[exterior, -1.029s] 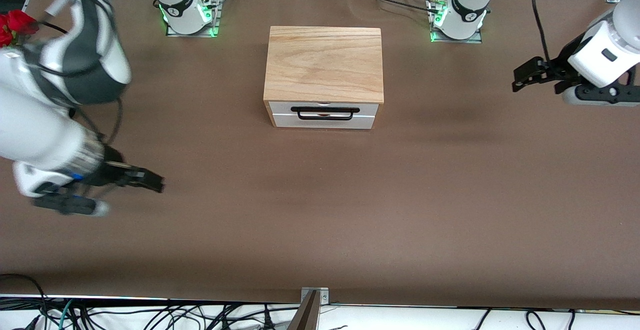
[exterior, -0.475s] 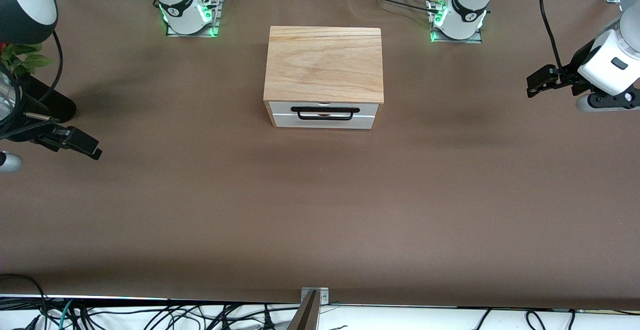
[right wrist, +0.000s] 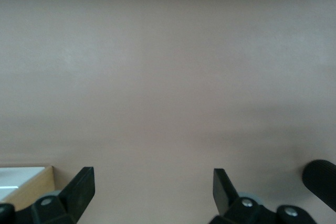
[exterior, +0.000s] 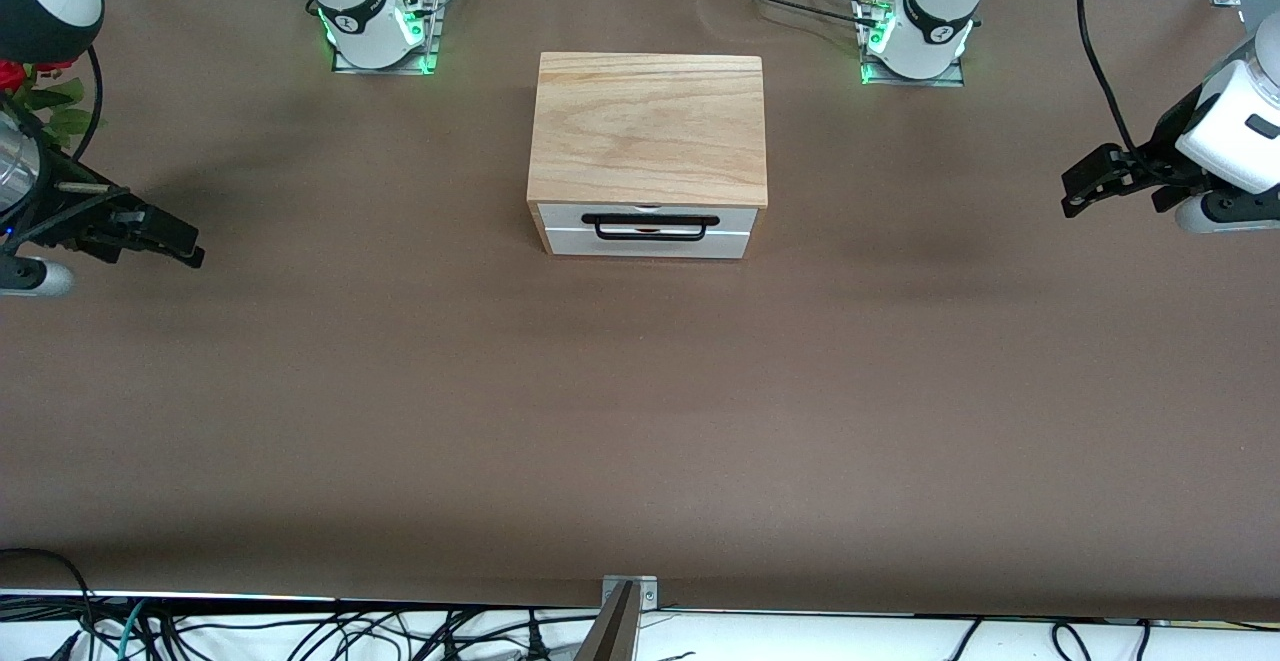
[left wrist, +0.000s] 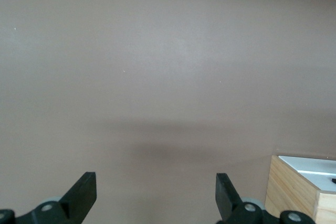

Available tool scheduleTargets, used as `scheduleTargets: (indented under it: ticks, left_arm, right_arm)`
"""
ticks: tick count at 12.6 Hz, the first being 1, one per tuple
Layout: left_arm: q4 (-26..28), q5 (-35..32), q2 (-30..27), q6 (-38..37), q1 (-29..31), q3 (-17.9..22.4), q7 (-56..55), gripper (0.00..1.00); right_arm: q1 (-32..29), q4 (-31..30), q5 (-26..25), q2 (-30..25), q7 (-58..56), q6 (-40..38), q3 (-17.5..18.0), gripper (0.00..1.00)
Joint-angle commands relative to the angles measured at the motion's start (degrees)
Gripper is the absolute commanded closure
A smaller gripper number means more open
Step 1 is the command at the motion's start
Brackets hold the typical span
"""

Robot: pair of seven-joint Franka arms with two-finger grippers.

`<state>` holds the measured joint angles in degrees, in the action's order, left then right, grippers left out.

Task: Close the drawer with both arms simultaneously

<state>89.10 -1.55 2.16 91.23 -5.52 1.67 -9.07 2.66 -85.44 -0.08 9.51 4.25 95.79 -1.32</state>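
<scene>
The light oak-grain box stands mid-table between the two arm bases. The drawer sits pushed in, its white front panel with the black bar handle against the box front. My left gripper is open and empty over bare table at the left arm's end, well away from the box. My right gripper is open and empty over bare table at the right arm's end. The left wrist view shows its open gripper and a box corner. The right wrist view shows its open gripper and a box corner.
The brown table mat covers the table. Red flowers with green leaves stand at the right arm's end. The right arm's base and the left arm's base glow green. Cables lie along the near edge.
The right gripper has swung from nearer mid-table out to the right arm's end. The left gripper has drifted a little toward the left arm's end. The drawer has not moved.
</scene>
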Motion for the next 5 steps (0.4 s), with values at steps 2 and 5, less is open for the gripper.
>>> scheduleTargets:
  ticks: [2,5]
  left_arm:
    - [0.4,1.9,0.0,0.7,0.4,0.4,-0.6,0.00]
    - [0.5,3.8,0.0,0.5,0.9,1.1,-0.6,0.00]
  right_arm:
    - [-0.5,1.7,-2.7,0.2,-2.1,-3.0,0.4,0.00]
    - [-0.3,1.8,-2.7,0.4,-3.0,-2.9,0.5,0.00]
